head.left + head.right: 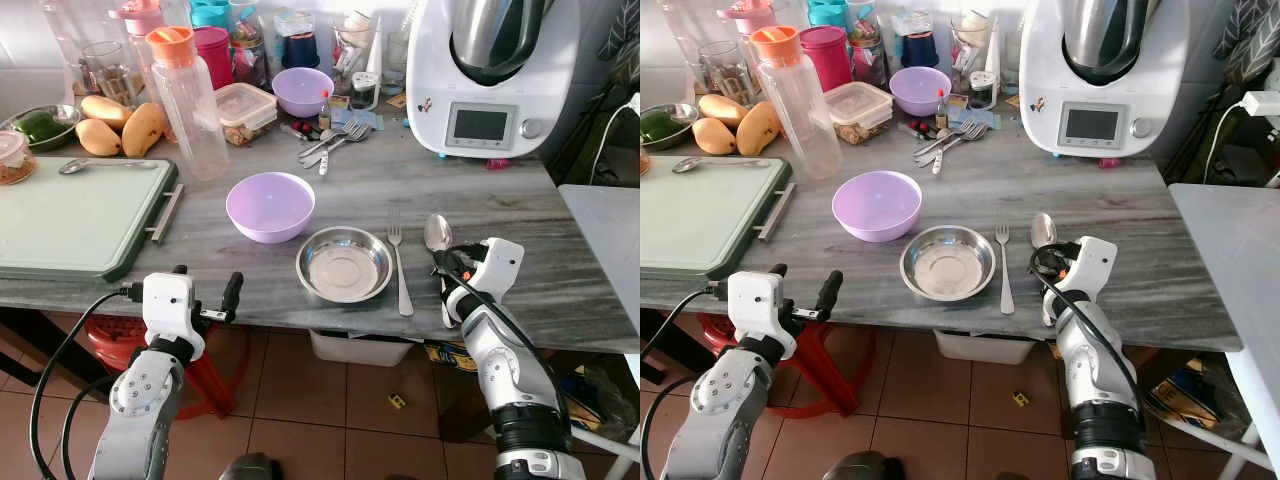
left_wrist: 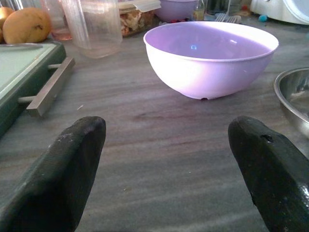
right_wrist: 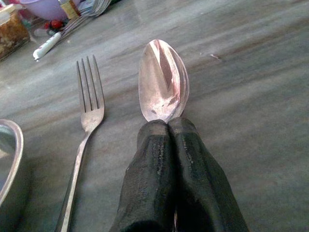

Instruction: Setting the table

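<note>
1. Right hand [image 3: 168,126] is at the front edge of the table [image 1: 560,220], and its two black fingers are pressed tight together on the handle of the spoon [image 3: 163,79].
2. The spoon lies flat on the table with its round end pointing away from the robot.
3. A fork [image 1: 398,265] lies just beside the spoon, on its left, with its points facing away too.
4. A shiny metal plate [image 1: 344,264] sits just left of the fork, close to the table's front edge.
5. A purple bowl [image 1: 270,206] stands near the plate, a bit further back and to the left.
6. Left hand [image 2: 169,145] is held low at the front edge of the table, with its fingers wide apart and nothing between them.
7. It points at the purple bowl, which is well apart from it.
8. A green tray [image 1: 75,215] lies on the left side of the table.
9. A tall clear bottle [image 1: 185,100] with an orange cap stands behind the tray's corner.
10. Yellow mangoes [image 1: 120,125] lie further back on the left.
11. A big white kitchen machine [image 1: 490,80] stands at the back right.
12. More forks and spoons [image 1: 330,140] lie in a pile near a second purple bowl [image 1: 302,90] at the back.
</note>
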### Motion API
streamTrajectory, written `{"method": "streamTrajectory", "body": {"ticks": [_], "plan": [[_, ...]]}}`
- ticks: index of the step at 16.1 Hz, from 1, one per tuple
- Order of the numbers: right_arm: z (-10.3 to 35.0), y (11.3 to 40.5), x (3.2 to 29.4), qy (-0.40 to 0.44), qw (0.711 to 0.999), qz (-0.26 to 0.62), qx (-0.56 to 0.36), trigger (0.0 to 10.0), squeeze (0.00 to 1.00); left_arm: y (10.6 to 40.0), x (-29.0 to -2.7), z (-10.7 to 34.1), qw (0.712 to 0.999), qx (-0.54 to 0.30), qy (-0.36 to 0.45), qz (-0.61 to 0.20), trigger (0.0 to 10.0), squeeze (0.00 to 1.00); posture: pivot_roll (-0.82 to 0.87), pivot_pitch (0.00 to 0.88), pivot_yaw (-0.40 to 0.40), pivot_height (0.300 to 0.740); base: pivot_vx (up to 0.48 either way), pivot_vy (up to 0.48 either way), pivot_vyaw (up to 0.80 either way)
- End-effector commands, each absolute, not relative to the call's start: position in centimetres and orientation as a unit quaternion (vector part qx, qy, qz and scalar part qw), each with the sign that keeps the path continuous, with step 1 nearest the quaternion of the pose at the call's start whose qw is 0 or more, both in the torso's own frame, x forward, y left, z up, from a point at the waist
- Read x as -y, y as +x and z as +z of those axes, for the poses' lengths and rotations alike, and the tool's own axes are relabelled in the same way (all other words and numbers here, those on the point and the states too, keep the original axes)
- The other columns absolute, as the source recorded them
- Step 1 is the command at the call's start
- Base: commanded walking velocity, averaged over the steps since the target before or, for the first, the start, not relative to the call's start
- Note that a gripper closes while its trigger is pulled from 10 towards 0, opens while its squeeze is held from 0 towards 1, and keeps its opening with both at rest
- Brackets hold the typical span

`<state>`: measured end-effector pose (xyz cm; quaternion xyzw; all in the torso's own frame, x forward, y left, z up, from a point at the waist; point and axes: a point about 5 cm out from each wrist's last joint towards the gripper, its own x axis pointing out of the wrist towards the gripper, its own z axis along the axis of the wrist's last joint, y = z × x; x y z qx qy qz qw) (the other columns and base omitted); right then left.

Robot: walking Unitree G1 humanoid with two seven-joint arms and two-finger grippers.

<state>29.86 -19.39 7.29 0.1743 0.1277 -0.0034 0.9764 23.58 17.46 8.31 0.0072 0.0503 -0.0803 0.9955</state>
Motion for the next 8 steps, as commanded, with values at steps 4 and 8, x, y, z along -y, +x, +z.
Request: {"method": "streamTrajectory", "body": {"ticks": [4, 8], "plan": [[5.82, 29.04, 18.84, 0.190, 0.968, 0.015, -0.163, 10.0, 1.00, 23.91, -17.10, 8.54, 0.995, -0.048, 0.006, -0.091, 10.0, 0.00, 0.02, 0.000, 0.042, 0.740, 0.000, 0.000, 0.00], [6.03, 28.97, 19.26, 0.178, 0.971, 0.014, -0.160, 10.0, 1.00, 24.04, -16.87, 8.53, 0.995, -0.047, 0.004, -0.093, 10.0, 0.00, 0.02, 0.000, 0.037, 0.740, 0.000, 0.000, 0.00]]}}
